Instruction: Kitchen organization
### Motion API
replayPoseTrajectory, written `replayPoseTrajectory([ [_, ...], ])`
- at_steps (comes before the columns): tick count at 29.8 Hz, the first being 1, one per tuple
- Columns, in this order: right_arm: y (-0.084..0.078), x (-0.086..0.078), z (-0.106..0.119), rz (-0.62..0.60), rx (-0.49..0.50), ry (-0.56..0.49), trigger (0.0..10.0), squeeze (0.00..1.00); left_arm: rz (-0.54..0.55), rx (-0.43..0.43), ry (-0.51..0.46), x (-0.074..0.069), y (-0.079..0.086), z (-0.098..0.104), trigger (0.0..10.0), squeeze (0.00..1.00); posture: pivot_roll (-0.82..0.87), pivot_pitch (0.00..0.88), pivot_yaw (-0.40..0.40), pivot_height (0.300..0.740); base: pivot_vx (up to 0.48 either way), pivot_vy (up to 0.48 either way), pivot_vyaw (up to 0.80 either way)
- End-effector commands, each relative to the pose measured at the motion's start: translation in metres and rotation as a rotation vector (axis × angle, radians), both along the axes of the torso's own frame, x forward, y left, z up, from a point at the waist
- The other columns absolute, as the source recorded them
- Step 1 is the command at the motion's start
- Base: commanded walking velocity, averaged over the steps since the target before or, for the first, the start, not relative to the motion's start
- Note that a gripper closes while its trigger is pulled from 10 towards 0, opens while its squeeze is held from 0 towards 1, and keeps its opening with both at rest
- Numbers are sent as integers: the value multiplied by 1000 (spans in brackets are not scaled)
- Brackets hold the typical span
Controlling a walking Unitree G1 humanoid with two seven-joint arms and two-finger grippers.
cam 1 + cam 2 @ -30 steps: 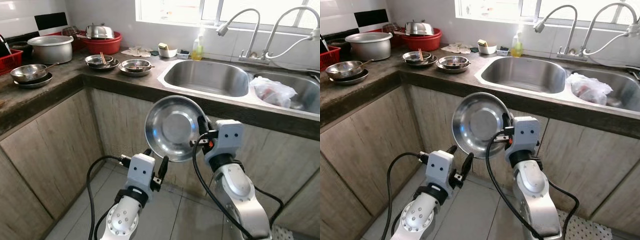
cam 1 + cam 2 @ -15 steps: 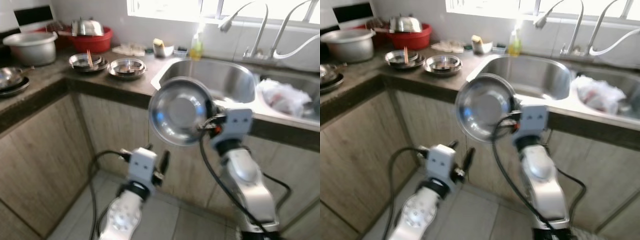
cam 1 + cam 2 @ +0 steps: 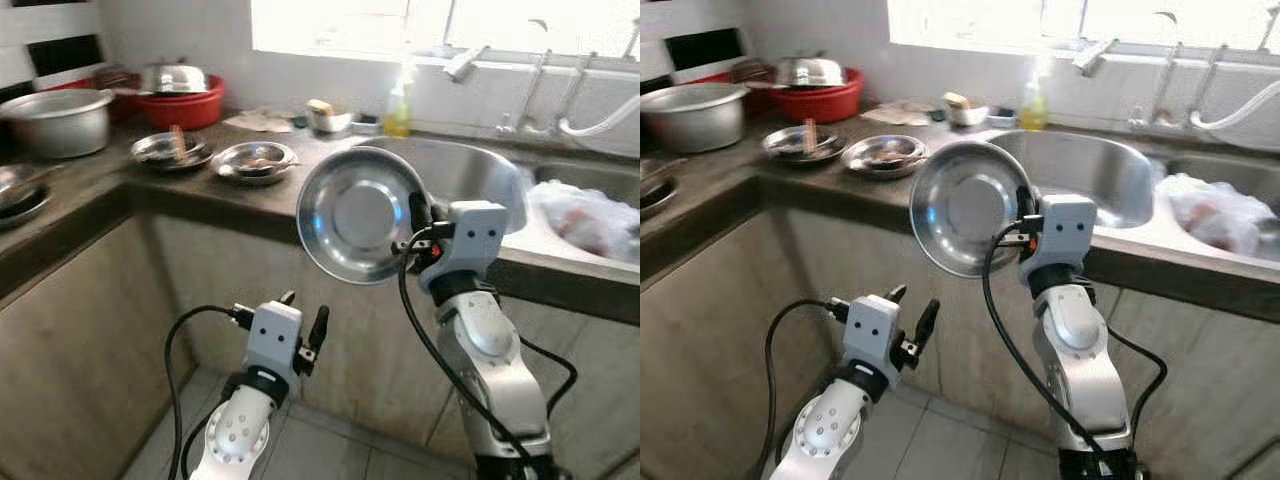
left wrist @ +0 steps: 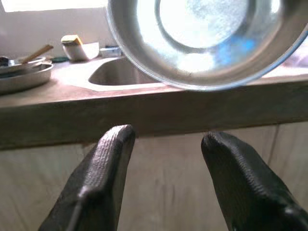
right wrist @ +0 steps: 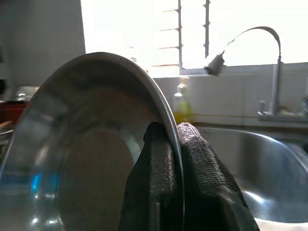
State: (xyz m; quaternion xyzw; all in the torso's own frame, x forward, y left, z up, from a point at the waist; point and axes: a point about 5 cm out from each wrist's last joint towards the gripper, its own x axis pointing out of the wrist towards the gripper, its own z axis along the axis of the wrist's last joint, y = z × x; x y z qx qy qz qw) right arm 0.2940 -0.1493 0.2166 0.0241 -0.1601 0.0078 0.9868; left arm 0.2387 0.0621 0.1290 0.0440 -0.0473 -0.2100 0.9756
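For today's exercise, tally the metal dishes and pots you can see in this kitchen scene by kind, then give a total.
Steel dish held upright by the right tool: 1
Steel dishes on the counter near the sink: 4
Large aluminium pot: 1
Lidded metal pot in the red basin: 1
Dishes at the counter's left edge, partly cut off: count unclear
Total: at least 7

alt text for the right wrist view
The right gripper pinches the rim of a steel bowl held on edge. Behind it are a steel sink, a curved faucet and a bright window.
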Motion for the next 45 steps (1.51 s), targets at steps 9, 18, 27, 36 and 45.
replayPoseTrajectory([
  [9, 10, 1, 12, 33, 14, -51, 10000, 0, 16, 5, -2, 2, 7, 0, 10000, 0, -5, 0, -49, 740, 480, 0, 0],
  [18, 9, 2, 12, 32, 17, -38, 10000, 0, 16, 8, -2, 2, 7, 1, 10000, 0, -6, 0, -51, 740, 470, 0, -711],
  [27, 7, 1, 11, 13, 6, -37, 10000, 0, 36, 4, 12, 4, 9, 0, 10000, 0, -7, 0, -50, 740, 136, 0, -257],
  [36, 2, 13, 11, 9, -37, 10, 10000, 0, 36, 4, 12, 4, 9, 0, 10000, 0, -8, 0, -49, 740, 0, 0, 0],
  [45, -8, 55, 9, -5, -182, 170, 10000, 0, 33, -2, 18, 1, 7, 0, 10000, 0, -5, 0, -65, 740, 0, 0, 0],
])
